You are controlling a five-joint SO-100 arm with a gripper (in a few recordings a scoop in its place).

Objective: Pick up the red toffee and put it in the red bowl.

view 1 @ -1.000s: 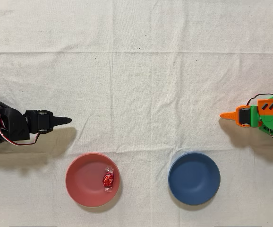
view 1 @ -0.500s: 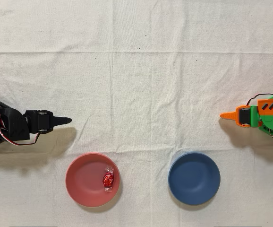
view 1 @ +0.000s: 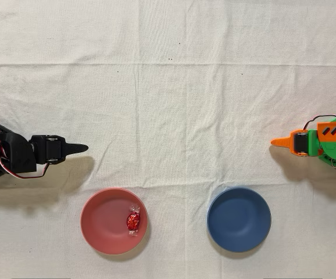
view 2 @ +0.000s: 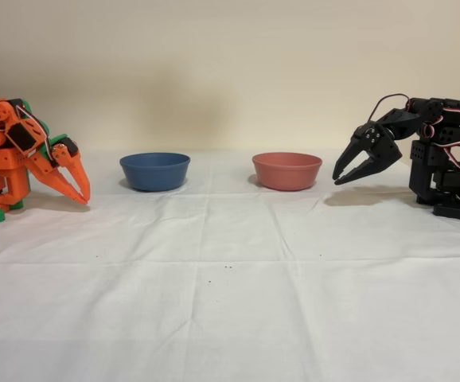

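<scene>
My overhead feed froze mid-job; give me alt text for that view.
The red toffee lies inside the red bowl, right of its centre. The black arm's claw sits folded back, above-left of that bowl, holding nothing. A blue bowl stands to the right.

Black arm folded back near own base; end effector (view 2: 342,176) tilted downward, fingers slightly parted, empty, hanging above table (view 2: 230,302).
</scene>
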